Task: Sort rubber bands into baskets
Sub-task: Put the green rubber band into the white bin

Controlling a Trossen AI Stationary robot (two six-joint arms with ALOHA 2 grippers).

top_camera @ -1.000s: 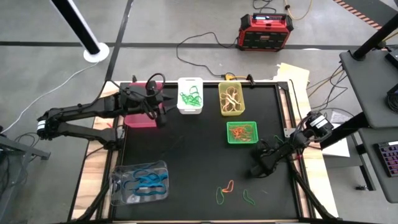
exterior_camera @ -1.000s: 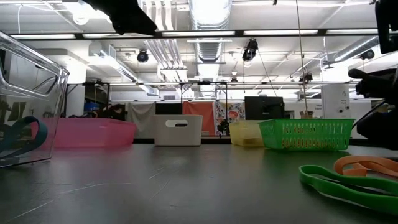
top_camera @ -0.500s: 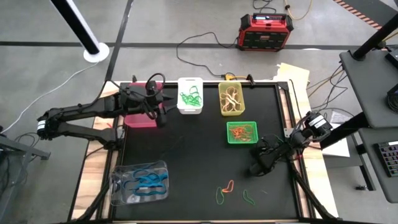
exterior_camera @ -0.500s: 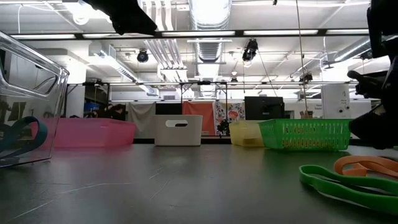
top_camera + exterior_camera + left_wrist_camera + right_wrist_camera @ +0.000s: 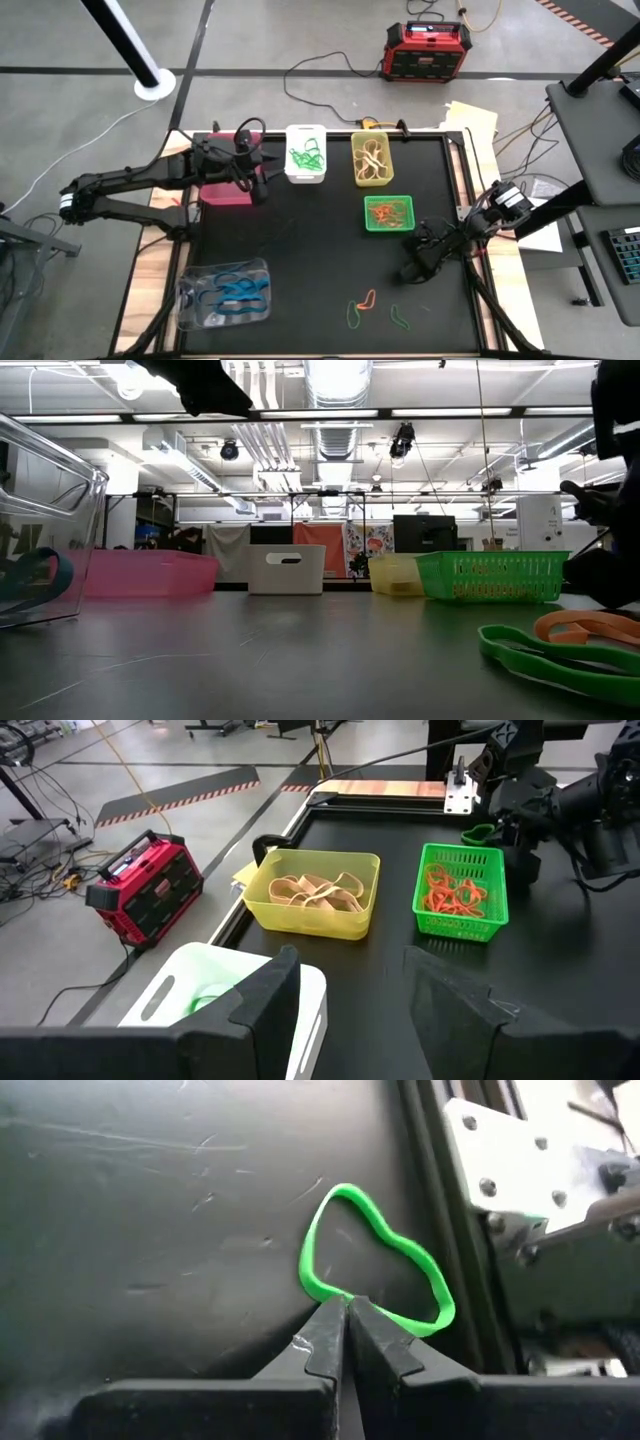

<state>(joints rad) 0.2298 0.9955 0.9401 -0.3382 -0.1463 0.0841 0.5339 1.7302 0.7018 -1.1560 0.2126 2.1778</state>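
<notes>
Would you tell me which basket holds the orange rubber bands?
The small bright green mesh basket, nearest the right claw. The white basket holds green bands, the yellow basket pale ones.

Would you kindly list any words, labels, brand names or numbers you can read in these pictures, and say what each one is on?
None can be read.
The red-black box on the floor carries a pale panel; its marks are too small to read.
The keyboard at the right edge shows keys, with the legends blurred.
The posters in the room behind the table show colours only.
The baskets bear no lettering.
</notes>
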